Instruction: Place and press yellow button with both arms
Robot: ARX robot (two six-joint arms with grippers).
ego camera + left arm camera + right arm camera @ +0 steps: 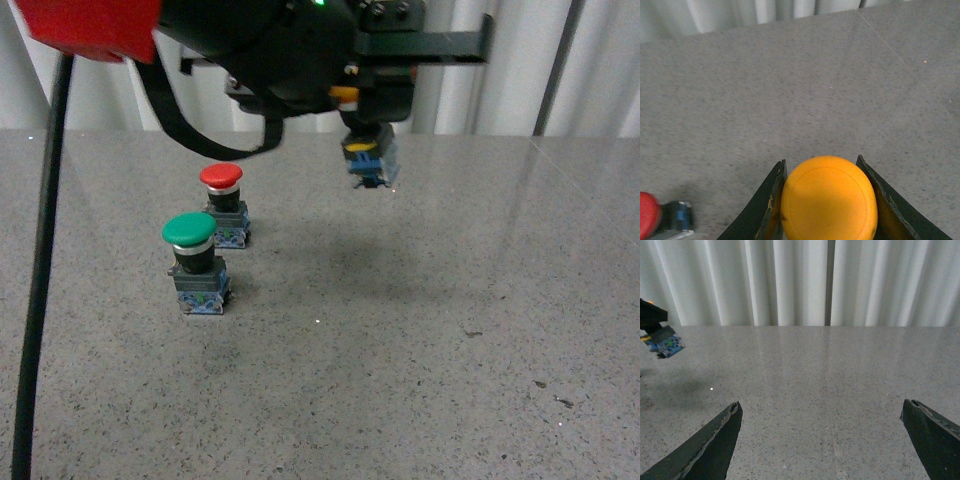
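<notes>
Spanning every view: a grey speckled table [450, 350], with a white pleated curtain [790, 280] behind its far edge. The left arm [270, 50], bulky and black, reaches in from above, a red part [90, 25] at its upper left, a black cable [40, 270] hanging down that side. Right gripper [821, 404]: fingers spread wide, nothing between them, above bare table. Left gripper [368, 135]: fingers [771, 205] closed against the cap of the yellow button [829, 200], held in the air clear of the table, blue-grey contact block downward, slightly tilted, its shadow on the surface below. Green button [195, 262] upright on the table, red button [224, 203] just behind it, both well left of the yellow one. Markings on the contact blocks too small to read
</notes>
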